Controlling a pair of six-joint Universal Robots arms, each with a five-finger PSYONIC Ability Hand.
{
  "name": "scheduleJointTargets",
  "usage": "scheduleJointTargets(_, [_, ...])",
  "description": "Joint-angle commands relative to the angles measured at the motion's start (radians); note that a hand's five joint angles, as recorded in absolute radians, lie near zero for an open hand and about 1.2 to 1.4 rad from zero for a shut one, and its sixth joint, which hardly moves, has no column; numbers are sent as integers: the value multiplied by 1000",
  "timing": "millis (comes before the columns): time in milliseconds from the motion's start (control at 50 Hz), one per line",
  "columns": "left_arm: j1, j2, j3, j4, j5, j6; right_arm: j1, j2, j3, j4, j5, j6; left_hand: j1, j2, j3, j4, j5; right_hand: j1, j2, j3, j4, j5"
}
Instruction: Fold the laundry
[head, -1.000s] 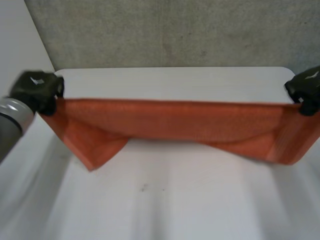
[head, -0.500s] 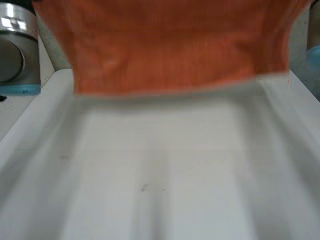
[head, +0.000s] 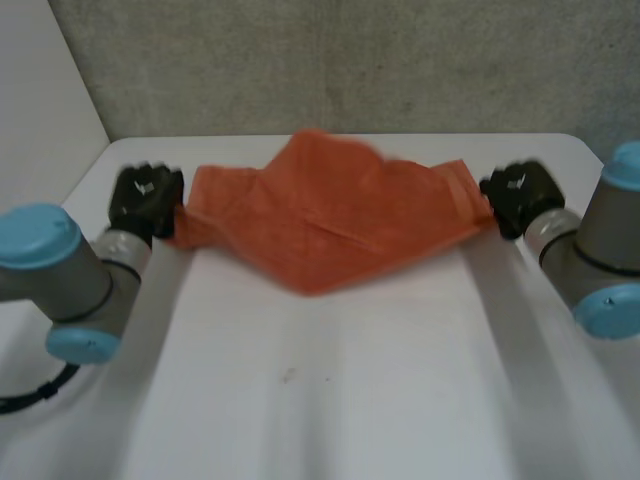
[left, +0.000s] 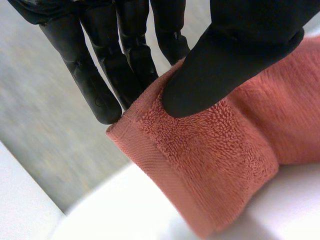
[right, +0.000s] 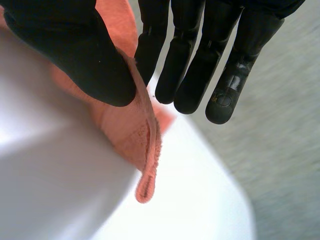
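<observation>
The orange towel (head: 330, 220) spans the gap between both hands over the white tabletop (head: 330, 390), its middle rumpled and drooping to a point. The left robot hand (head: 145, 198) pinches one end, thumb pressing the terry against straight fingers (the hemmed edge sits right at its fingertips). The right robot hand (head: 520, 192) pinches the opposite end likewise, a hemmed corner hanging below its thumb.

place: lab-like test bench | cues: white table (head: 330, 400), bare grey wall (head: 350, 60)
</observation>
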Motion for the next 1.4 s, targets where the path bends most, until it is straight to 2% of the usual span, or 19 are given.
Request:
scheduleJointTargets(20, [8, -28, -98, -65, 15, 102, -10, 32, 32, 157, 0, -9, 202, 178, 180, 178, 186, 417, 215, 209, 202, 227])
scheduleJointTargets(60, [34, 65, -156, -115, 9, 157, -38, -21, 53, 221, -3, -10, 202, 178, 180, 178, 186, 417, 215, 209, 202, 227])
scheduleJointTargets(220, [83, 337, -313, -252, 8, 188, -96, -266, 133, 435, -26, -76, 202, 178, 180, 178, 186, 417, 215, 209, 202, 227])
scheduleJointTargets(260, [105, 523, -363, -397, 9, 189, -112, -318, 145, 500, -32, -117, 202, 178, 180, 178, 186, 417, 215, 209, 202, 227])
scheduleJointTargets(280, [105, 524, -363, -398, 9, 189, -131, -366, 161, 565, -38, -171, 202, 178, 180, 178, 186, 417, 215, 209, 202, 227])
scheduleJointTargets(320, [152, 658, -386, -581, 20, 195, -163, -409, 177, 636, -45, -235, 202, 178, 180, 178, 186, 417, 215, 209, 202, 227])
scheduleJointTargets(340, [152, 659, -386, -582, 20, 195, -194, -443, 197, 705, -49, -299, 202, 178, 180, 178, 186, 417, 215, 209, 202, 227])
scheduleJointTargets(360, [165, 711, -388, -678, 28, 209, -194, -443, 197, 706, -49, -300, 202, 178, 180, 178, 186, 417, 215, 209, 202, 227])
scheduleJointTargets(380, [165, 711, -388, -679, 28, 209, -220, -466, 211, 762, -54, -358, 202, 178, 180, 178, 186, 417, 215, 209, 202, 227])
scheduleJointTargets(420, [182, 766, -391, -819, 72, 241, -236, -476, 221, 802, -57, -401, 202, 178, 180, 178, 186, 417, 215, 209, 202, 227])
scheduleJointTargets(500, [185, 766, -391, -815, 138, 260, -245, -476, 219, 784, -91, -420, 202, 178, 180, 178, 186, 417, 215, 209, 202, 227])
scheduleJointTargets(560, [189, 743, -383, -746, 172, 255, -245, -433, 210, 723, -97, -395, 202, 178, 180, 178, 186, 417, 215, 209, 202, 227])
scheduleJointTargets(600, [186, 626, -360, -641, 175, 250, -242, -381, 199, 686, -100, -377, 202, 178, 180, 178, 186, 417, 215, 209, 202, 227])
scheduleJointTargets(700, [151, 448, -273, -529, 161, 255, -224, -261, 141, 589, -94, -306, 202, 178, 180, 178, 186, 417, 215, 209, 202, 227])
scheduleJointTargets(820, [119, 263, -150, -513, 118, 252, -133, -108, 44, 461, -88, -231, 202, 178, 180, 178, 186, 417, 215, 209, 202, 227])
scheduleJointTargets(920, [88, 89, 8, -483, 31, 247, -115, 0, -39, 362, -69, -200, 202, 178, 180, 178, 186, 417, 215, 209, 202, 227])
scheduleJointTargets(1140, [53, -39, 138, -312, 12, 255, -76, 170, -203, 184, -9, -208, 202, 178, 180, 178, 186, 417, 215, 209, 202, 227])
scheduleJointTargets(1220, [47, -73, 175, -292, 11, 257, -75, 205, -233, 82, 3, -206, 202, 178, 180, 178, 186, 417, 215, 209, 202, 227])
scheduleJointTargets(1400, [24, -139, 223, -277, 14, 261, -55, 247, -275, 49, 26, -206, 202, 178, 180, 178, 186, 417, 215, 209, 202, 227])
